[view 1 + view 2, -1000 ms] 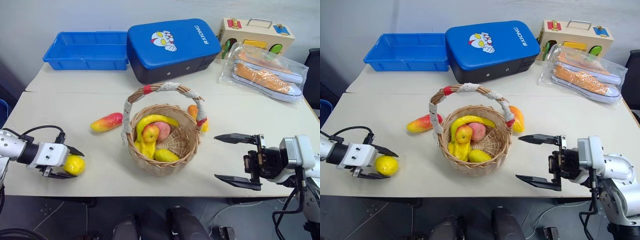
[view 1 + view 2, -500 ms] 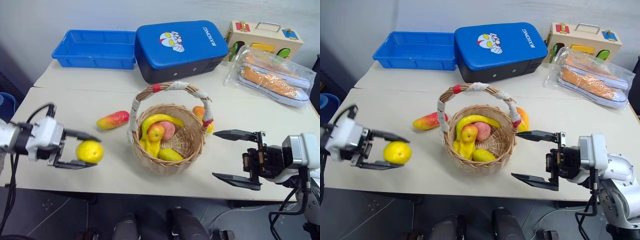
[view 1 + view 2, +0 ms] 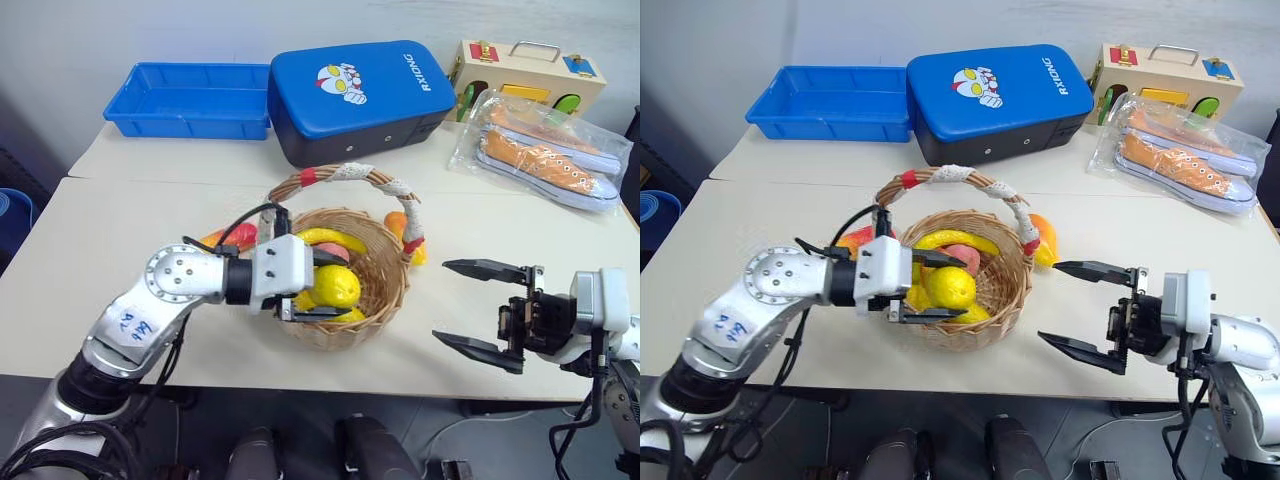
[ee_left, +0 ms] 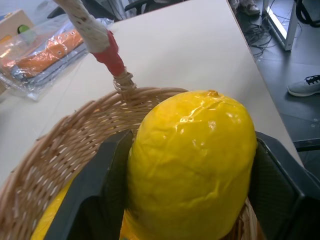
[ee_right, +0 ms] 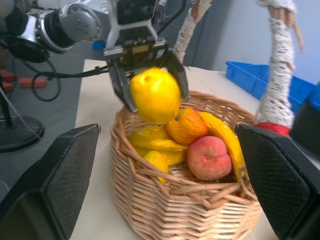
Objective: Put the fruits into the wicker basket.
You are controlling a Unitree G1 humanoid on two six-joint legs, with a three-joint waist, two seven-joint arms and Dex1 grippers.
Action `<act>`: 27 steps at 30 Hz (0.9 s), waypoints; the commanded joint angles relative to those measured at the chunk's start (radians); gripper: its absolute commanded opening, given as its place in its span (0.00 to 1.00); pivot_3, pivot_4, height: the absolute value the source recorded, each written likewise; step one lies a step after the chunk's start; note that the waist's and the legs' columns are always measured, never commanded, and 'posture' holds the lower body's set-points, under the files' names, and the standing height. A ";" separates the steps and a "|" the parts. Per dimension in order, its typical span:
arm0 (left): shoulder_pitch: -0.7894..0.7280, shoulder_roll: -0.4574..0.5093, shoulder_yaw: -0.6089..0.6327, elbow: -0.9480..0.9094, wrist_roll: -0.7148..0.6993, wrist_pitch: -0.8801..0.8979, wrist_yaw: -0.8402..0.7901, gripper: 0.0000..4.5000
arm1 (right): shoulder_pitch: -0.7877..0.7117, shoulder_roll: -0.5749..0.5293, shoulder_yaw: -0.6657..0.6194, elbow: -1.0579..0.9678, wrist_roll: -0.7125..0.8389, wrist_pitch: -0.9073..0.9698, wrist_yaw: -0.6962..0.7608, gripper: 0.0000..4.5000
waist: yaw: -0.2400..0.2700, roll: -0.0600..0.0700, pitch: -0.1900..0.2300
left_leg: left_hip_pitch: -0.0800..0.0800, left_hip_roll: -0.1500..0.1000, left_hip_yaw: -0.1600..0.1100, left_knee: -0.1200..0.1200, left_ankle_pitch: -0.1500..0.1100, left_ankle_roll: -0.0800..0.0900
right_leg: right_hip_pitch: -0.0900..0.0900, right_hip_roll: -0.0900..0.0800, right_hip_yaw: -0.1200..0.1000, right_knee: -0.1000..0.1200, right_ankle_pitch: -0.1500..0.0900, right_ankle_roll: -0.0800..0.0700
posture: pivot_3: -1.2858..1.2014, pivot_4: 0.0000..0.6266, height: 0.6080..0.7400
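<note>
- The left gripper (image 3: 325, 287) is reaching over the near-left rim of the wicker basket (image 3: 385, 300), its fingers lying on either side of the lemon (image 3: 335, 285).
- A banana (image 3: 328, 238) is lying inside the basket, behind the lemon.
- The mango (image 3: 238, 234) is lying just left of the basket.
- An orange-yellow fruit (image 3: 400, 225) is sitting behind the basket's right side.
- The right gripper (image 3: 480, 305) is hovering right of the basket, jaws spread wide.
</note>
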 commanded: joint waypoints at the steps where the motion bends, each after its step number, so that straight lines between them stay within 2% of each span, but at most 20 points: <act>1: -0.009 -0.007 0.019 -0.006 0.035 -0.040 -0.007 0.96 | 0.016 -0.004 -0.039 -0.042 0.005 -0.015 -0.015 1.00 | 0.000 0.000 0.000 | 0.000 0.000 0.000 0.000 0.000 0.000 | 0.000 0.000 0.000 0.000 0.000 0.000 | 0.52 0.24 1.00; 2: -0.002 0.000 0.033 -0.013 0.019 -0.052 -0.036 0.99 | 0.018 -0.005 -0.039 -0.046 0.006 -0.013 -0.019 1.00 | -0.001 0.000 0.000 | 0.000 0.000 0.000 0.000 0.000 0.000 | 0.000 0.000 0.000 0.000 0.000 0.000 | 0.52 0.24 1.00; 6: 0.014 0.016 0.129 -0.014 -0.098 -0.044 -0.121 0.99 | 0.025 -0.009 -0.035 -0.069 0.014 -0.002 -0.037 1.00 | -0.001 0.000 0.000 | 0.000 0.000 0.000 0.000 0.000 0.000 | 0.000 0.000 0.000 0.001 0.000 0.000 | 0.52 0.24 1.00; 10: 0.053 0.068 0.302 0.011 -0.281 -0.068 -0.284 0.99 | -0.001 -0.007 -0.015 -0.080 0.026 0.019 -0.064 1.00 | -0.002 0.000 0.000 | 0.000 0.000 0.000 0.000 0.000 -0.001 | 0.000 0.000 0.000 0.002 0.000 0.000 | 0.52 0.24 1.00; 14: 0.162 0.183 0.461 0.013 -0.373 -0.006 -0.374 0.99 | -0.062 0.023 0.006 -0.052 0.048 0.033 -0.098 1.00 | -0.007 0.000 0.000 | 0.001 0.000 0.000 0.000 0.001 -0.001 | 0.000 0.000 0.000 0.002 0.000 0.000 | 0.52 0.24 1.00; 17: 0.343 0.263 0.622 0.065 -0.344 0.003 -0.418 0.99 | -0.073 0.013 0.031 -0.040 0.038 0.022 -0.036 1.00 | -0.008 0.000 0.000 | 0.001 0.001 0.000 -0.002 0.001 -0.001 | -0.001 0.000 0.000 0.001 0.000 -0.001 | 0.52 0.24 1.00; 21: 0.583 0.254 0.898 0.348 -0.239 -0.096 -0.427 0.99 | -0.063 0.053 0.054 -0.030 0.031 -0.014 -0.009 1.00 | -0.006 0.000 0.000 | 0.001 0.001 0.000 -0.003 0.001 -0.001 | -0.001 -0.001 -0.002 0.000 -0.001 -0.002 | 0.52 0.24 1.00; 24: 0.659 0.269 0.987 0.523 -0.186 -0.173 -0.442 0.99 | -0.055 0.085 0.069 -0.031 0.013 -0.044 -0.003 1.00 | -0.008 -0.001 0.000 | 0.002 0.001 0.000 -0.004 0.000 -0.001 | -0.001 -0.002 -0.003 0.000 -0.002 -0.003 | 0.52 0.24 1.00; 27: 0.699 0.329 1.050 0.812 -0.103 -0.296 -0.451 0.99 | -0.054 0.111 0.075 -0.033 -0.001 -0.075 -0.002 1.00 | -0.003 -0.003 0.000 | 0.001 0.000 0.000 -0.005 -0.001 0.001 | -0.002 -0.004 -0.004 -0.001 -0.002 -0.003 | 0.52 0.24 1.00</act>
